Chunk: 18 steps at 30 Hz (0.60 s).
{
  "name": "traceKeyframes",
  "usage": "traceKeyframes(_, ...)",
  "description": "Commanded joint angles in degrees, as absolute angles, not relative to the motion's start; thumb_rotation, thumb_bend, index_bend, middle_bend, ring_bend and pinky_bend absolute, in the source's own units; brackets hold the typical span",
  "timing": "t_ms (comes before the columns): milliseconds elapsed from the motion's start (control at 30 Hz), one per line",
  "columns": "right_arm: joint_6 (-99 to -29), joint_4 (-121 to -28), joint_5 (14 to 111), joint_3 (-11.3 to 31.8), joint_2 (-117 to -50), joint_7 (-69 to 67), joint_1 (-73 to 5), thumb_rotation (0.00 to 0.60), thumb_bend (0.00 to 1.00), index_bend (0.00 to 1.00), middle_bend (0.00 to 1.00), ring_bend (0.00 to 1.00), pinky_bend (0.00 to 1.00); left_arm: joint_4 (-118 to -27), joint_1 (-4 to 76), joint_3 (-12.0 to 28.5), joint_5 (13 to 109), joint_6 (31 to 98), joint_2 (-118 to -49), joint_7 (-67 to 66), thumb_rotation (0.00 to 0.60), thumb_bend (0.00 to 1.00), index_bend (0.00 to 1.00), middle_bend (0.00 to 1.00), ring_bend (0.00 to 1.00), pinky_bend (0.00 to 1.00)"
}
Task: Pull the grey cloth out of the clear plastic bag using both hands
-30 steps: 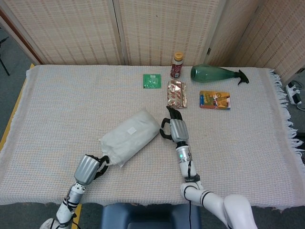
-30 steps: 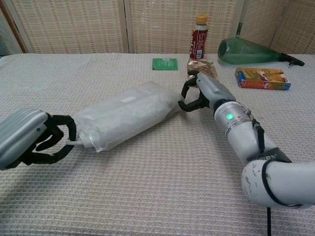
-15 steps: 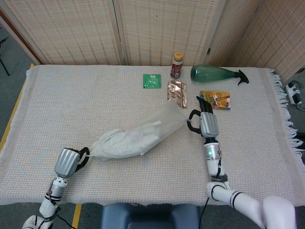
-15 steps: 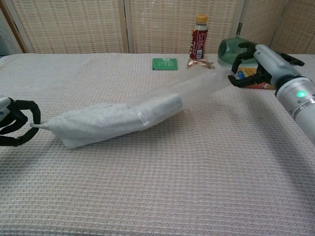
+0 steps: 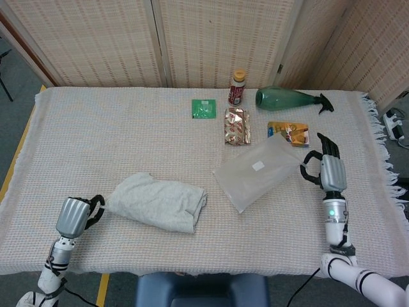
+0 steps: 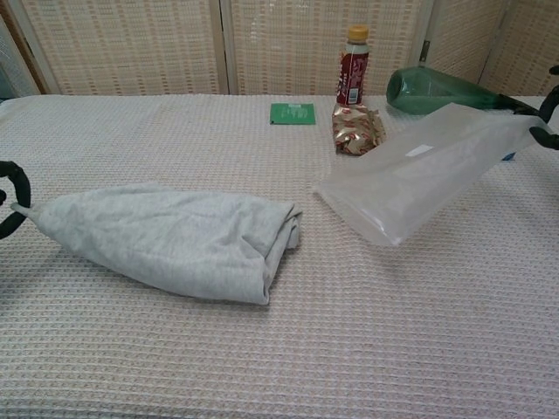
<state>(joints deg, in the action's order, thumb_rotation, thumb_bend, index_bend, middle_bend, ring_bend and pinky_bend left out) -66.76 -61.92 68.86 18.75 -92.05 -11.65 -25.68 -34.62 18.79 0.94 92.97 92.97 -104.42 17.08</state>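
The grey cloth (image 5: pixel 158 203) (image 6: pixel 175 240) lies bunched on the table at the front left, fully outside the bag. My left hand (image 5: pixel 75 215) pinches its left corner; in the chest view only the fingertips (image 6: pixel 10 196) show at the left edge. The clear plastic bag (image 5: pixel 257 171) (image 6: pixel 424 170) hangs empty to the right of the cloth, apart from it, its open mouth towards the cloth. My right hand (image 5: pixel 327 169) grips the bag's far right end, and in the chest view only its fingers (image 6: pixel 551 109) show.
At the back of the table stand a red bottle (image 5: pixel 238 87), a green bottle lying on its side (image 5: pixel 287 99), a green packet (image 5: pixel 204 108), a foil snack pack (image 5: pixel 237 126) and a yellow-orange box (image 5: pixel 287 133) partly behind the bag. The table's fringed edge (image 5: pixel 383 160) is close to my right hand.
My hands have moved further apart, left going left and right going right. The cloth has slid wholly out of the bag, which now hangs empty from my right hand.
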Motion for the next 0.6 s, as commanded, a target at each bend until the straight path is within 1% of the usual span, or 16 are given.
traceKeyframes(33,-66.3,-62.4,70.6,17.1,-90.5,-13.5,-24.9,0.600,0.31,0.29,0.00,0.00,0.00,-44.7,18.8,-0.7,93.6,90.0,-100.6,15.1,0.513,0.19,0.15,0.90,0.98,1.00)
traceKeyframes(67,-66.1,-62.9,71.0,16.7,-89.9,-13.5,-24.8,0.600,0.28,0.20,0.00,0.00,0.00,-48.1,18.9,-0.9,93.6,89.4,-99.2,14.8,0.473,0.18,0.08,0.83,0.96,1.00)
traceKeyframes(100,-65.9,-64.1,71.3,16.2,-88.9,-13.3,-24.4,0.600,0.25,0.12,0.00,0.00,0.00,-52.8,19.0,-1.2,93.8,88.8,-97.0,14.0,0.432,0.16,0.03,0.73,0.91,1.00)
traceKeyframes(133,-65.7,-65.3,71.6,15.7,-87.8,-13.1,-24.1,0.600,0.21,0.04,0.00,0.00,0.00,-56.2,19.1,-1.5,93.7,88.0,-95.1,13.3,0.406,0.16,0.01,0.66,0.86,1.00)
traceKeyframes(167,-65.6,-66.7,72.0,15.2,-86.7,-12.8,-23.8,0.600,0.19,0.02,0.00,0.00,0.00,-59.8,19.2,-1.9,93.6,86.8,-93.2,12.4,0.387,0.15,0.00,0.58,0.80,0.98)
traceKeyframes(200,-65.8,-68.8,72.9,14.4,-84.9,-12.3,-23.2,0.600,0.16,0.00,0.00,0.00,0.00,-64.7,19.3,-2.5,93.1,84.7,-90.2,11.0,0.378,0.15,0.00,0.51,0.72,0.91)
traceKeyframes(233,-66.2,-70.5,73.8,13.7,-83.5,-11.9,-22.7,0.600,0.13,0.00,0.00,0.00,0.00,-68.6,19.4,-3.0,92.5,82.9,-87.7,10.0,0.377,0.15,0.00,0.45,0.65,0.80)
traceKeyframes(267,-66.7,-72.3,74.8,12.9,-81.9,-11.5,-22.2,0.600,0.12,0.00,0.00,0.00,0.00,-72.5,19.5,-3.5,91.9,81.2,-85.1,9.2,0.376,0.15,0.00,0.42,0.60,0.71)
traceKeyframes(300,-67.6,-74.9,76.4,11.6,-79.8,-10.7,-21.3,0.600,0.10,0.00,0.00,0.00,0.00,-77.3,19.7,-4.1,91.0,79.1,-81.6,7.7,0.375,0.15,0.00,0.38,0.52,0.59)
traceKeyframes(367,-69.4,-78.8,78.9,9.6,-76.4,-9.4,-19.8,0.600,0.07,0.00,0.00,0.00,0.00,-83.6,19.9,-5.1,90.1,76.7,-76.4,5.7,0.375,0.15,0.00,0.30,0.36,0.42)
traceKeyframes(400,-70.5,-81.5,80.5,8.3,-74.0,-8.0,-18.7,0.600,0.06,0.00,0.00,0.00,0.00,-87.2,20.0,-5.8,89.7,75.4,-73.1,4.4,0.377,0.15,0.00,0.26,0.30,0.37)
traceKeyframes(433,-71.3,-83.6,81.6,7.3,-72.1,-6.6,-17.9,0.600,0.06,0.00,0.00,0.00,0.00,-89.6,20.1,-6.2,89.4,74.7,-70.7,3.6,0.376,0.15,0.00,0.22,0.26,0.34)
traceKeyframes(500,-72.8,-87.7,83.4,5.3,-68.3,-2.9,-16.2,0.600,0.06,0.00,0.00,0.00,0.00,-93.3,19.8,-7.0,89.5,74.5,-66.7,1.9,0.370,0.15,0.00,0.18,0.21,0.30)
traceKeyframes(567,-75.1,-92.4,84.6,3.1,-64.2,2.7,-13.9,0.600,0.06,0.00,0.00,0.00,0.00,-95.2,18.5,-7.4,90.5,76.9,-63.9,0.7,0.370,0.15,0.01,0.17,0.18,0.28)
traceKeyframes(600,-77.0,-94.4,85.0,2.0,-62.6,5.5,-12.2,0.600,0.06,0.00,0.00,0.00,0.00,-95.4,17.3,-7.5,91.4,79.1,-63.0,0.3,0.371,0.15,0.03,0.17,0.18,0.27)
